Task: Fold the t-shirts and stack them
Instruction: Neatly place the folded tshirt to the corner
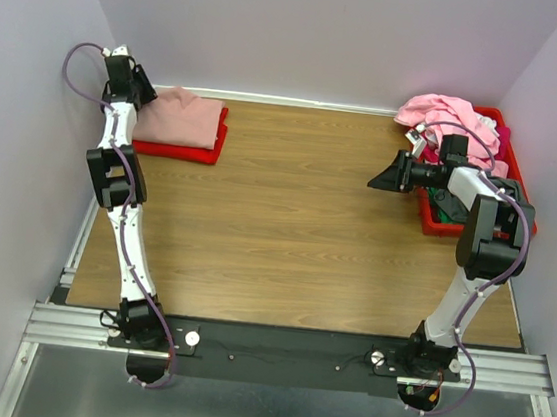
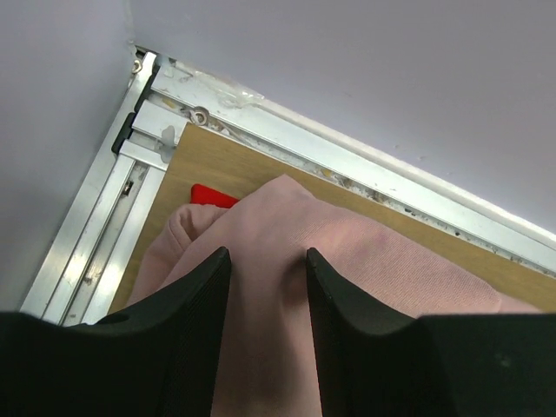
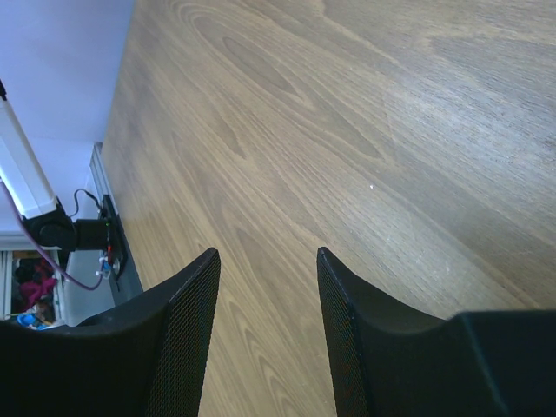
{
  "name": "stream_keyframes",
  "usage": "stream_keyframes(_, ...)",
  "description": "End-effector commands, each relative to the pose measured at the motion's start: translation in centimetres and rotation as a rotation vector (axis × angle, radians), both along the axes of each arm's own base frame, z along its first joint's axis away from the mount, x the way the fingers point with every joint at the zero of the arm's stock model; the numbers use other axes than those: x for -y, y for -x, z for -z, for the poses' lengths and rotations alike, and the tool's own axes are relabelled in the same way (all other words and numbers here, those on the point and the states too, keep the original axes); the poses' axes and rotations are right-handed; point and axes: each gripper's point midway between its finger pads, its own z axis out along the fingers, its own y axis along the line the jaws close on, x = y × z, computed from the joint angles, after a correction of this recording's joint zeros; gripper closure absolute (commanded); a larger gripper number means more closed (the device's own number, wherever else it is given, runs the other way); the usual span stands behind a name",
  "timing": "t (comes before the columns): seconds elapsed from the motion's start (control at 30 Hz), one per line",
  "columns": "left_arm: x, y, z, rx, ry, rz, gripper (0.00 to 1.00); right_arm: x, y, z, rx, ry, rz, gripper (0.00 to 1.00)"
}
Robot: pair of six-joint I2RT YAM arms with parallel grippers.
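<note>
At the table's (image 1: 287,220) far left corner, the left gripper (image 2: 267,256), fingers parted, empty, hovers above a pink shirt (image 2: 287,226) on a red shirt (image 1: 179,150). At the table's right edge, the right gripper (image 3: 268,254), parted, empty, is beside a shirt-heaped bin (image 1: 436,222). Bare wood lies between.

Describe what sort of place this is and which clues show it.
Probably a robot test cell in a lab: two arms bolted to a metal rail, plain partition walls close around a wooden table, and t-shirts staged in a red bin.
</note>
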Motion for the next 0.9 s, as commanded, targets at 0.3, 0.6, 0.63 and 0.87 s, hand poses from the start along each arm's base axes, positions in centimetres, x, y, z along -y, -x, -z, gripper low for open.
stream_keyframes(0.3,-0.4,1.0,2.5,-0.084,0.010,0.001,0.53,0.5,0.2,-1.1,0.008,-0.028,0.003,0.44)
stream_keyframes(0.6,-0.1,0.4,1.5,-0.042,0.046,0.004,0.94,0.8,0.2,-1.3,0.010,-0.031,0.007,0.44)
stream_keyframes(0.63,-0.2,0.3,1.1,-0.031,0.048,-0.002,1.00,0.8,0.2,-1.4,0.011,-0.032,0.008,0.44)
stream_keyframes(0.87,-3.6,1.1,-2.8,0.020,-0.027,-0.199,1.00,1.1,0.2,-1.6,0.017,-0.036,0.012,0.44)
